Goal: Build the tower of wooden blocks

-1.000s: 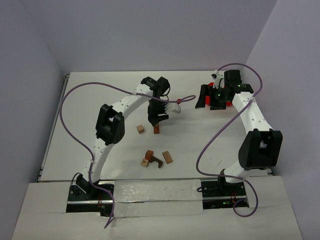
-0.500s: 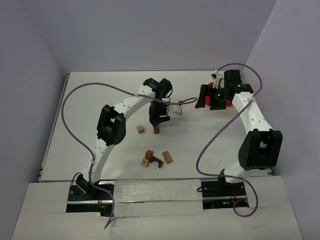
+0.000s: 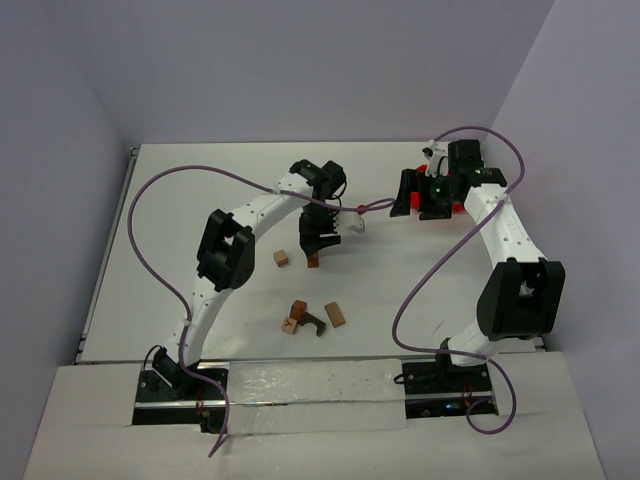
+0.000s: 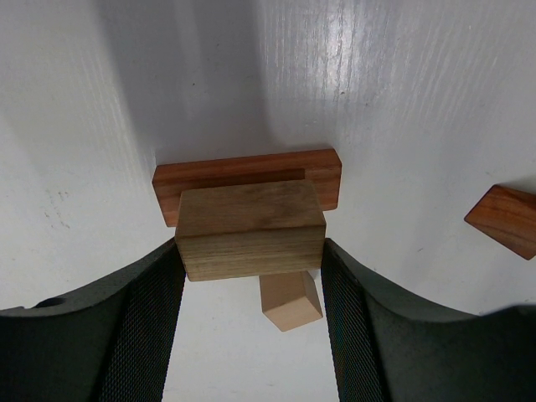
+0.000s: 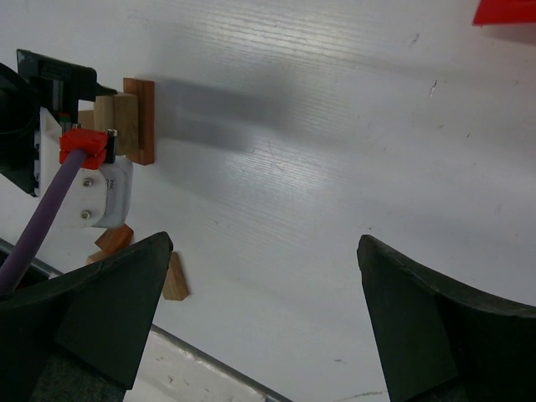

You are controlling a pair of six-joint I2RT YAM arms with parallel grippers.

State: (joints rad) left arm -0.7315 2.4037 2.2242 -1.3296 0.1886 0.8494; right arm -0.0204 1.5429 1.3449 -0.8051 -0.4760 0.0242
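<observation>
Contrasting tan block [image 4: 249, 230] over reddish bar [image 4: 243, 172]

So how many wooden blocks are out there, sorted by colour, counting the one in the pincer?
Tan blocks: 4
Red-brown blocks: 2
Dark arch: 1
Total: 7
</observation>
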